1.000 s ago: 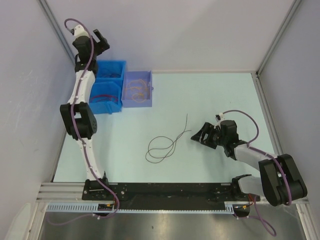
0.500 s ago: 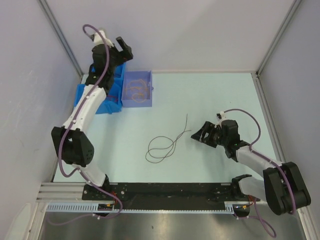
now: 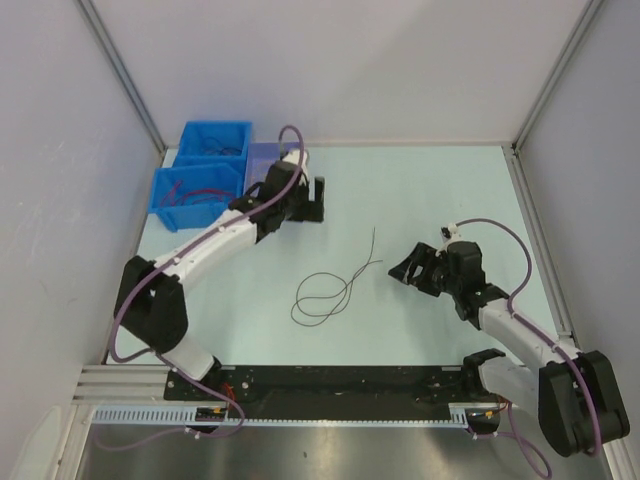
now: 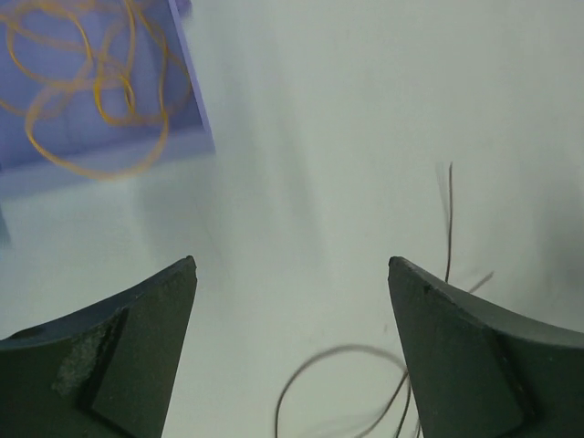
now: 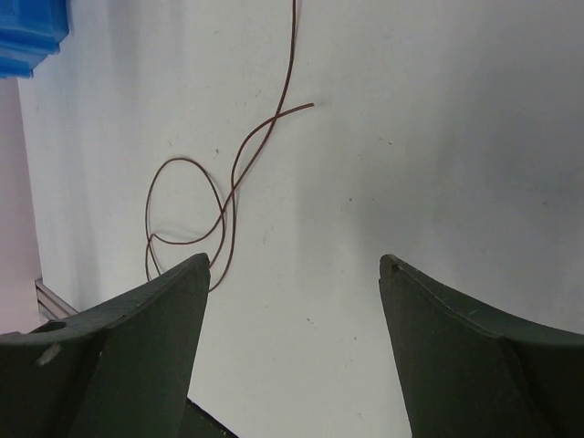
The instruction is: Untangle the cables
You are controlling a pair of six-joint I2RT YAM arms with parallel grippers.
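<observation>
- 1 dark cable (image 5: 235,173) lies loose on the pale table (image 3: 440,190), roughly mid-table between the 2 arms. It forms overlapping loops on its near-left side and runs out in 2 thin tails toward the far right.
- The left gripper (image 3: 317,200) hangs over the table just beside the lavender bin (image 4: 193,100), to the far left of the dark cable and apart from it. Its fingers stand wide apart with nothing between them. Only bare table and part of the cable's loops show in the gap.
- The right gripper (image 3: 402,270) sits low to the right of the dark cable, close to the tip of the nearer tail but not touching it. Its fingers are also spread wide and hold nothing.
- In the left wrist view, orange cables (image 4: 91,100) lie coiled in a tangle inside the lavender bin.
- 2 blue bins (image 3: 213,126) stand at the far-left corner, set front to back, just left of the lavender bin. The nearer bin holds a red cable (image 3: 200,192). What lies in the farther bin is too small to tell.
- From above, the left arm stretches over the lavender bin and hides most of it.
</observation>
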